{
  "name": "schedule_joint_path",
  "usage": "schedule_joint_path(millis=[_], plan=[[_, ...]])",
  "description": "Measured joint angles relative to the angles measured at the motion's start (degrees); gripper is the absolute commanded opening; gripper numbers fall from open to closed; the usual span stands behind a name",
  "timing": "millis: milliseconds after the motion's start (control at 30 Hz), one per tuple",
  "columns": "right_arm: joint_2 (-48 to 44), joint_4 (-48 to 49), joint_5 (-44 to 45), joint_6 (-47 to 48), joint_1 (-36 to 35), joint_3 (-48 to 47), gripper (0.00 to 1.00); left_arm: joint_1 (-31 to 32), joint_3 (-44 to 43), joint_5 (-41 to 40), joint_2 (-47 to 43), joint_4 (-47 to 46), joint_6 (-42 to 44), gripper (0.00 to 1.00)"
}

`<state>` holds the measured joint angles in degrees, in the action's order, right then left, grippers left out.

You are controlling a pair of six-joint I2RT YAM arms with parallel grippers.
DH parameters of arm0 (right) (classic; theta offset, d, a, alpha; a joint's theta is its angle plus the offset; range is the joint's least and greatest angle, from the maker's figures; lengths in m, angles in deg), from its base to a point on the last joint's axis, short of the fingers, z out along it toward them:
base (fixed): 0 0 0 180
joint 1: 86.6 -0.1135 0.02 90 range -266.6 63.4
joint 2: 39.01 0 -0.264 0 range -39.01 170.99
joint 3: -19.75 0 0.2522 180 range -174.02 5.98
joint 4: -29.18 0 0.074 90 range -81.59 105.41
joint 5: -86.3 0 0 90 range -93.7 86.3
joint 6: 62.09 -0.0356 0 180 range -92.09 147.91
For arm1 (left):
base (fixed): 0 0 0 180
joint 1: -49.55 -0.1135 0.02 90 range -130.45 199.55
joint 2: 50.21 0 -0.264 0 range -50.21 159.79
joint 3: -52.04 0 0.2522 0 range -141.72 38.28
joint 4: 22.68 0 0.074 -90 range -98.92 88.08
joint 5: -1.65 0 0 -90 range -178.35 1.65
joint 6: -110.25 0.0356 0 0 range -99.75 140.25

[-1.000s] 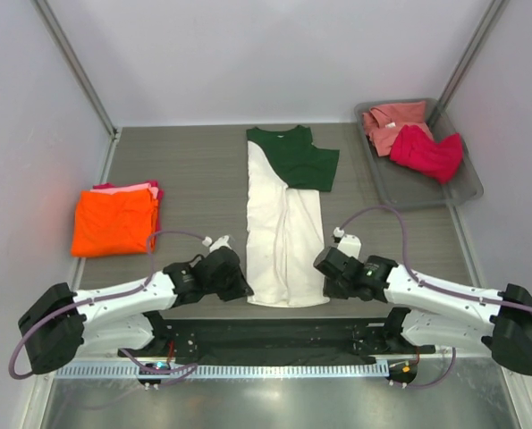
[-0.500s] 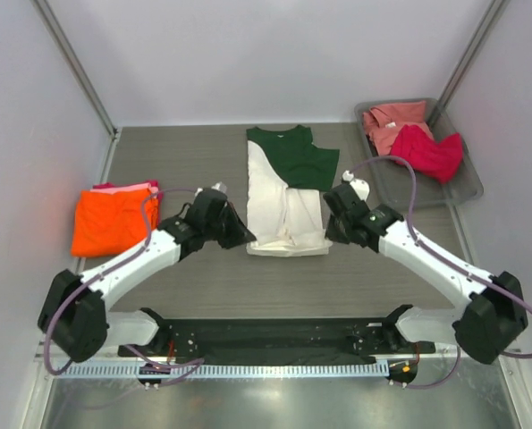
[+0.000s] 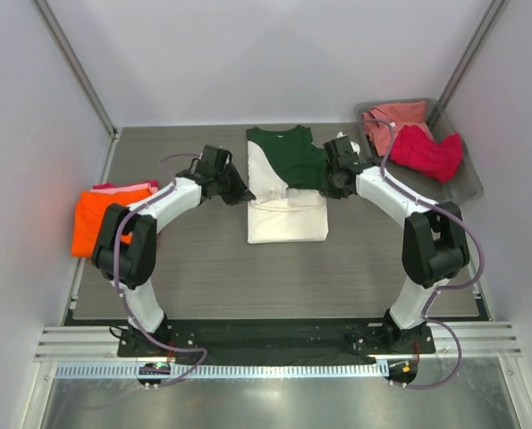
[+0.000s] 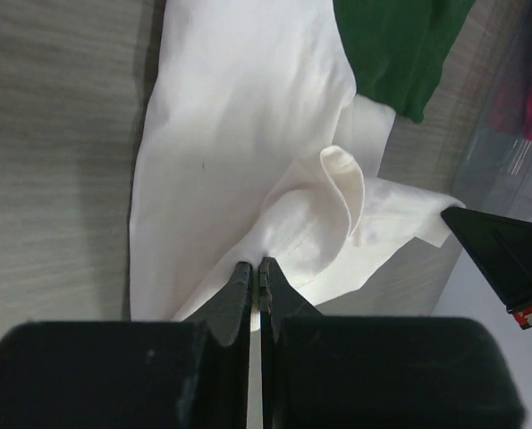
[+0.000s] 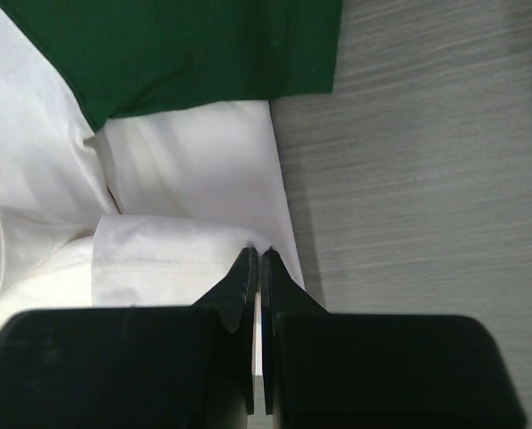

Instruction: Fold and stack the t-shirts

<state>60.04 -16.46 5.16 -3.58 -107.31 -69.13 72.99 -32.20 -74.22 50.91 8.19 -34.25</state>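
far left: folded orange tee on a pink one, well apart from the work. left gripper: jaws fully closed, pinching the left corner of the hem of the cream tee. the tee lies mid-table, its long axis running straight away from the arm bases, green collar and sleeves at the far end. the lower half is doubled over the body, so the crease is the near edge and the lifted hem runs crosswise between the two grippers. the left wrist view shows a loose curl of cloth bunched just ahead of the fingers. right gripper: jaws fully closed on the right hem corner, the green sleeve just beyond the tips. far right: tray holding salmon tee and crimson tee, near the right arm. judgement: the collar lies ahead of both pairs of fingers along the long axis, so the coming move is an even push forward, both corners level, then release. the skew risk is on the left side, where the curl sits.
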Motion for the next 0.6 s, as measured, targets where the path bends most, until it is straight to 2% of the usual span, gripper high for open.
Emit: schedule_joint_path(millis=[333, 367, 400, 433, 500, 533, 600], plan=[[12.0, 1.1, -1.6, 1.8, 1.9, -12.3, 0.02, -2.8, -14.1, 1.0, 12.4, 1.2, 2.1, 0.01], [13.2, 1.3, -1.8, 1.9, 2.2, -13.4, 0.09, -3.0, -15.4, 1.0, 13.3, 1.5, 2.2, 0.1], [14.4, 1.3, -1.9, 2.0, 2.5, -14.4, 0.23, -3.2, -17.1, 1.1, 14.4, 2.0, 2.7, 0.3], [15.7, 1.4, -2.0, 2.0, 2.9, -15.5, 0.65, -3.3, -19.0, 1.2, 15.6, 2.4, 3.3, 0.59], [17.3, 1.7, -1.9, 2.1, 3.3, -16.5, 0.91, -3.7, -22.8, 1.4, 18.3, 3.3, 4.1, 0.74], [17.6, 1.7, -1.7, 2.1, 3.5, -16.5, 0.92, -3.9, -23.7, 1.2, 19.1, 3.2, 4.5, 0.9], [17.6, 1.9, -1.3, 2.3, 3.8, -15.9, 0.92, -4.3, -22.2, 0.0, 18.6, 3.2, 5.4, 0.97]])
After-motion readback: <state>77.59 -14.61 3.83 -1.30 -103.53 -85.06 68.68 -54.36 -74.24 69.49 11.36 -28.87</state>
